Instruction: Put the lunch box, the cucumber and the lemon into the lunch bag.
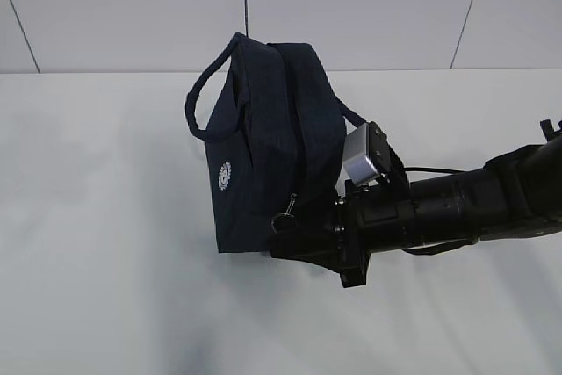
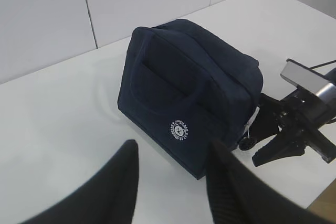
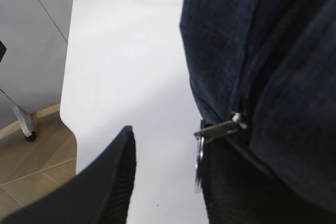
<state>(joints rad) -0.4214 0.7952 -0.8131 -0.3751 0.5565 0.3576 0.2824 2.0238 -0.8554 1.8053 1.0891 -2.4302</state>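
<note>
The lunch bag [image 1: 263, 151] stands upright on the white table [image 1: 97, 243], zipped shut as far as the pictures show, so whatever may be inside is hidden; no lunch box, cucumber or lemon shows in any view. Its round white logo [image 1: 225, 175] faces the left side of the exterior view, and one loop handle [image 1: 204, 94] arches off that side. In the exterior view the right gripper [image 1: 294, 233] is a dark mass pressed against the bag's lower right corner, and its fingertips cannot be separated from the navy fabric there. The right wrist view is closer: the metal ring pull [image 3: 200, 162] hangs from the zipper tab [image 3: 220, 128] just beside the inner edge of the right-hand finger, the other finger standing well apart over bare table. The jaws stand partly apart, but whether the ring is pinched or merely touching that finger I cannot tell. The left gripper [image 2: 173, 182] hovers near the logo side of the bag, jaws about half open, holding and touching nothing; only its two dark fingers show, cut off by the frame's lower edge.
</note>
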